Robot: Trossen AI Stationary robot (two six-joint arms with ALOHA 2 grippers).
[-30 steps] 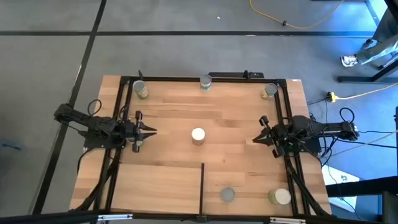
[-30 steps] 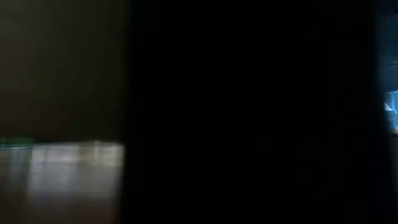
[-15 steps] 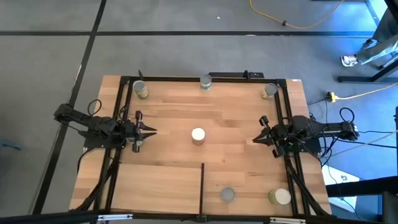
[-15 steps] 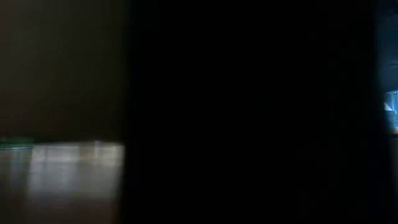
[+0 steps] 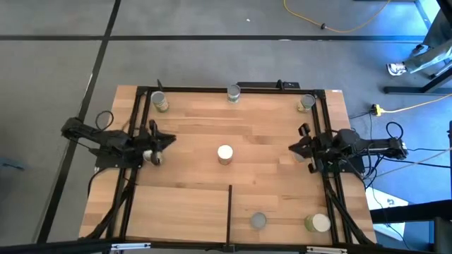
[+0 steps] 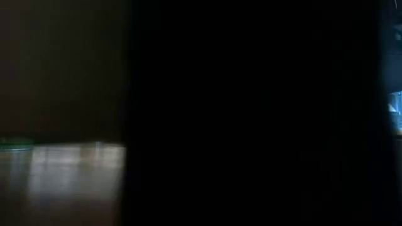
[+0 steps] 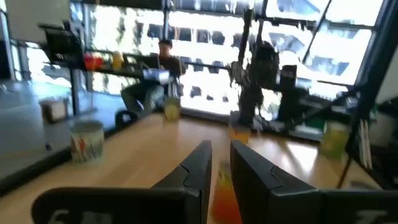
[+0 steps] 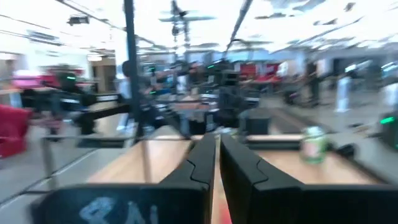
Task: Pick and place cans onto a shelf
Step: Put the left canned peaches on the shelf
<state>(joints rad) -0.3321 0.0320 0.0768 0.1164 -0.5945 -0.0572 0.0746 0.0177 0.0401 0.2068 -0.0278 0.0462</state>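
the near edge of the pale wood-plank tabletop carries the shelf, a planked section bounded by black metal rails and split from the rest by a thin black divider strip. on it stand two short round cans: a dull grey-topped can just past the strip, and a white-topped can with olive sides near the right rail.

further in, at the middle of the planks, a lone can with a bright white lid stands well apart from both arms. the left gripper sits by the left rail with its dark angular fingers drawn near together, a narrow gap between them; nothing is pinched. a small pale round can lies just beside that arm. the right gripper sits by the right rail, its fingers almost pressed together with a thin slit between, holding nothing.

along the far rail stand three more cans: an olive-sided can at the left corner, a grey-topped can at the middle, and a greyish can at the right corner.

the low view is almost wholly dark.
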